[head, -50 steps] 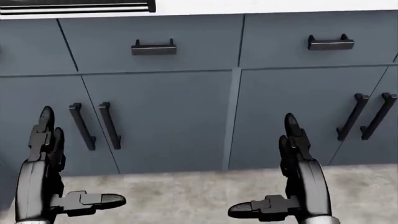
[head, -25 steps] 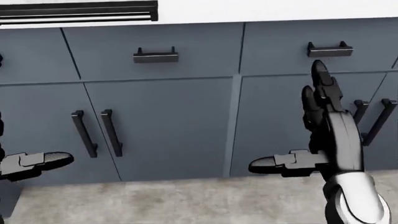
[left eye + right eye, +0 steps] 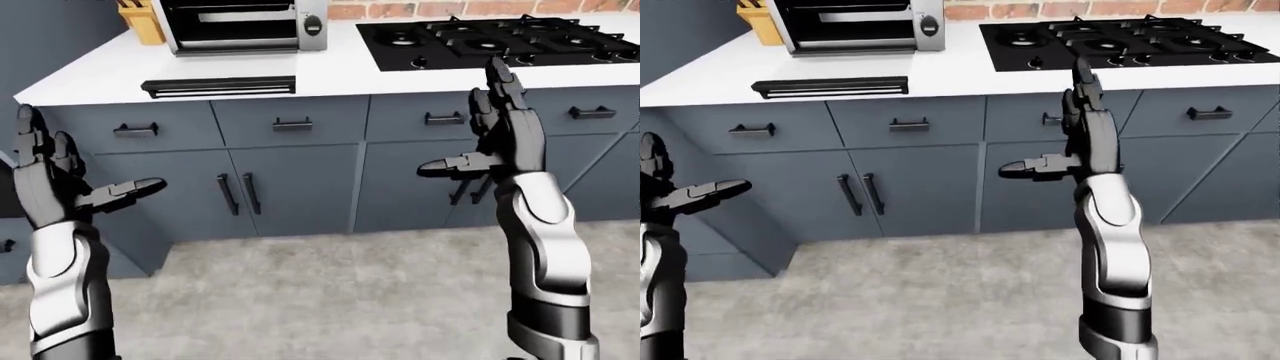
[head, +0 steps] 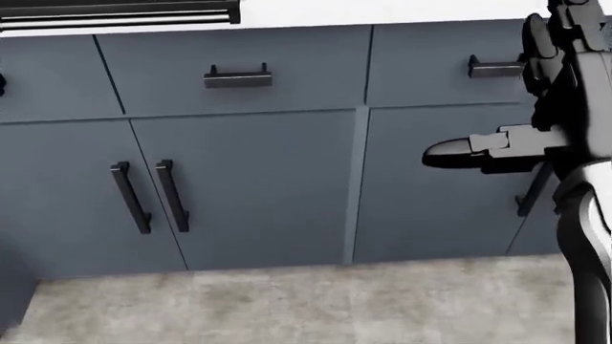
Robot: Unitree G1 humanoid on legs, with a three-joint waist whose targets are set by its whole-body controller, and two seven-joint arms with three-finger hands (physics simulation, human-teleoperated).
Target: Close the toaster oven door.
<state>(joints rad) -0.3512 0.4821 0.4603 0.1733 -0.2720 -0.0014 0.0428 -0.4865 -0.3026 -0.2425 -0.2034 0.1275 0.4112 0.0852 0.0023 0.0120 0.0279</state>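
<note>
On the white tabletop, upper left: toaster oven, door dropped flat near the edge; both hands, left hand and right hand, open, empty, the right one raised, off to the door's right—risk: an upward reach knocks the door's underside.

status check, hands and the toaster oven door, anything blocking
Left hand open, empty. Right hand open, empty, raised before the cabinets. Toaster oven door down flat, open, untouched. Nothing between hands and door.
</note>
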